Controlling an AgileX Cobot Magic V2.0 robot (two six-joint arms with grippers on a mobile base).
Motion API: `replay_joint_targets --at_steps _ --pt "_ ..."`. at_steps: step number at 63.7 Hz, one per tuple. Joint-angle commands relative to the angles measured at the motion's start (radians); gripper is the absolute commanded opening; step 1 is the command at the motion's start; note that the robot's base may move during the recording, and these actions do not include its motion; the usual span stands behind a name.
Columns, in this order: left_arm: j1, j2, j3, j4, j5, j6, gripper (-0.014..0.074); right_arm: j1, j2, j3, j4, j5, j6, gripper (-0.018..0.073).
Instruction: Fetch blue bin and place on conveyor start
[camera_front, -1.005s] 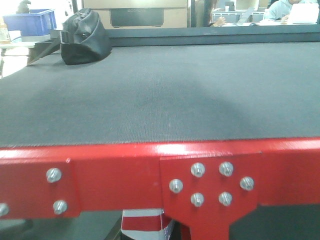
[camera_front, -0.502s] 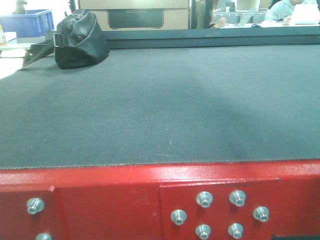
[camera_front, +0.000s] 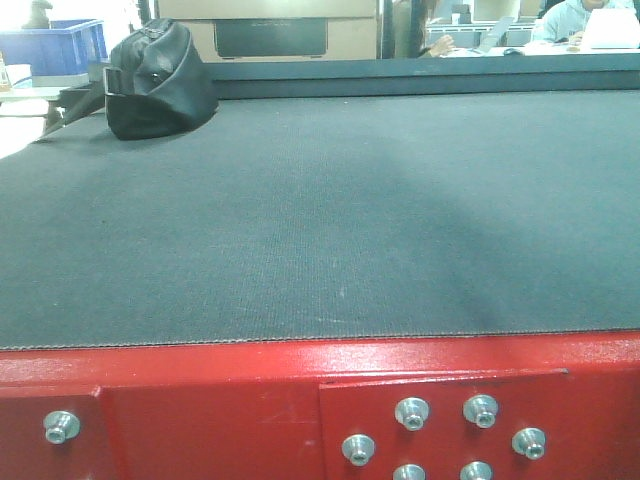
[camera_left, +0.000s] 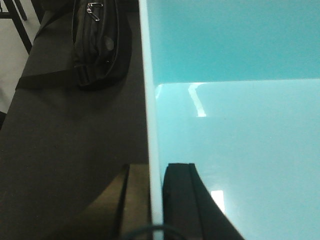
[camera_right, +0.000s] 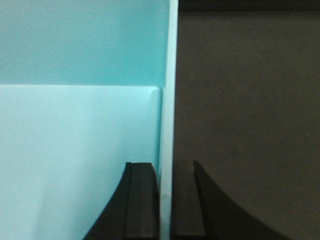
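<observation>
Pinching the left wall of the blue bin (camera_left: 240, 150) with the left jaws: one finger (camera_left: 182, 205) inside the tub, the other (camera_left: 134, 200) outside, thin rim squeezed between. Same on the opposite side with the right jaws, inner finger (camera_right: 142, 200) against pale cyan plastic, outer finger (camera_right: 187, 212) just beyond the right wall. Between the two sets of jaws, smooth turquoise floor and the tub's far wall. Outward of both, dark textured belt of the conveyor start (camera_front: 320, 230) beside the tub; impossible to tell whether resting on that surface or held just above it. Ahead and to the left of the left jaws, on the belt and apart from the tub — a black bag (camera_left: 97, 40) with a strap and a zip. In the front view, a red frame (camera_front: 200, 400) with silver bolts (camera_front: 412, 412) along the belt's near edge, and far off past the bag — a royal-blue crate (camera_front: 60, 45).
</observation>
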Motion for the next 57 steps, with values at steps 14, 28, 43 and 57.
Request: replay_joint_targets --at_steps 14,28,43,57 --pt "-0.006 -0.015 -0.01 0.002 -0.04 0.001 -0.0111 0.001 -0.012 -0.005 -0.003 -0.044 -0.011 -0.0162" --pt "-0.006 -0.015 -0.01 0.002 -0.04 0.001 -0.0111 0.001 -0.012 -0.005 -0.003 -0.057 -0.011 -0.0162" --pt "-0.006 -0.015 -0.01 0.002 -0.04 0.001 -0.0111 0.001 -0.012 -0.005 -0.003 -0.057 -0.011 -0.0162" --pt "-0.006 -0.015 -0.01 0.002 -0.04 0.001 -0.0111 0.001 -0.012 -0.005 0.022 -0.063 -0.011 -0.0162"
